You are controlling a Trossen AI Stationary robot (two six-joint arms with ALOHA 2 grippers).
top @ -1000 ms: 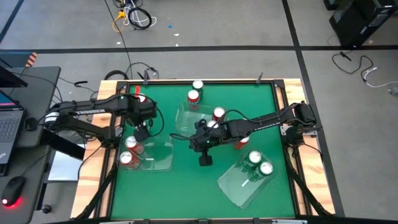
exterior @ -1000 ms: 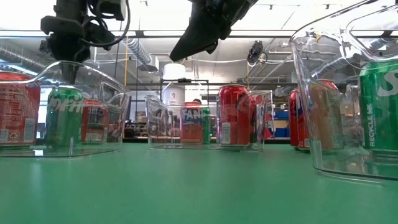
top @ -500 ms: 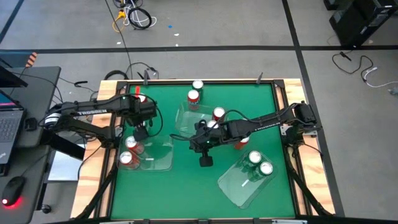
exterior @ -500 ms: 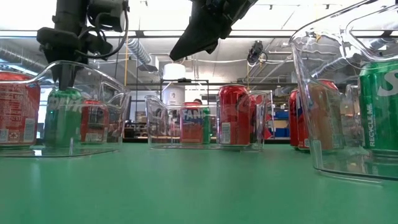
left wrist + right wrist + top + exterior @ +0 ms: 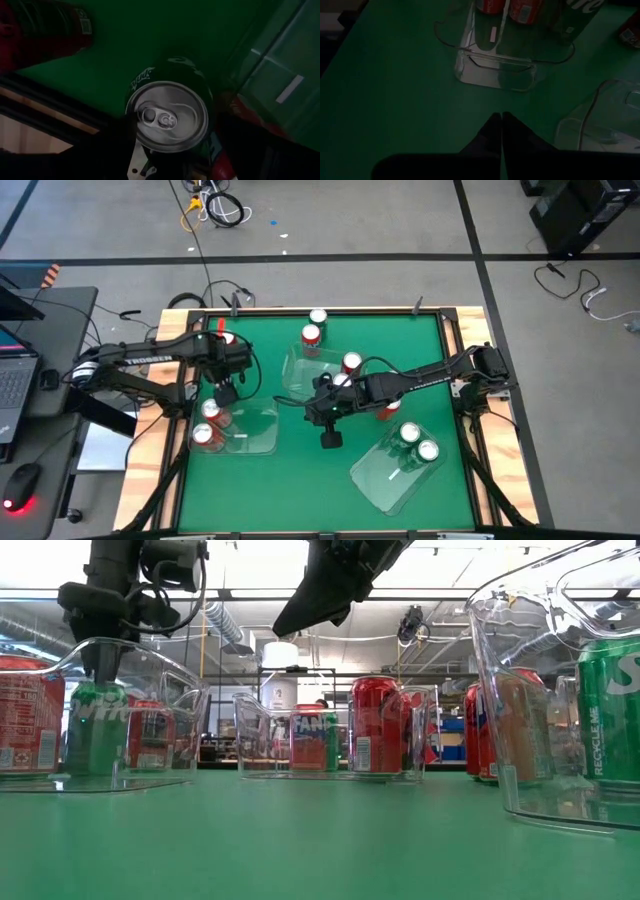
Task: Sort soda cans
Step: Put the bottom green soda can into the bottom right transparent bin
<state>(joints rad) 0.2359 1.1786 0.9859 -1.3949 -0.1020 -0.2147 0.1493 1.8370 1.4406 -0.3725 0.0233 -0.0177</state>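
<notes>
- Left gripper (image 5: 100, 665) down over a green can (image 5: 95, 730) at the tabletop's (image 5: 300, 470) left side, just beside the clear bin (image 5: 255, 430) that holds two red cans (image 5: 207, 422); in the left wrist view the silver top (image 5: 167, 116) sits between the dark fingers.
- Left jaws part open around the can's top; firm grip or mere straddle: cannot tell. Can base looks down on the green surface, upright.
- Right gripper (image 5: 502, 131) hanging above mid-tabletop, jaws clenched on nothing, pointed toward the left bin.
- Other cans: two green in the tilted bin (image 5: 395, 470) at front right, red ones in and near the far middle bin (image 5: 300, 370), one red (image 5: 388, 410) partly hidden under the right arm.
- Risk: squeeze too high on the rim, so can pivots or slips out on lifting; slick curved metal gives little purchase.
- Risk: green can close to the bin wall and the red cans; sideways drift of the fingers could nudge the bin or topple a neighbour.
- Risk: lift too low, can base catches the bin's lip and tips.
- Risk: carrying green toward the front right bin crosses the right arm's reach; the two arms could clash mid-tabletop unless the right one waits clear.
- Risk: wrong bin, green dropped among reds, sort undone.
</notes>
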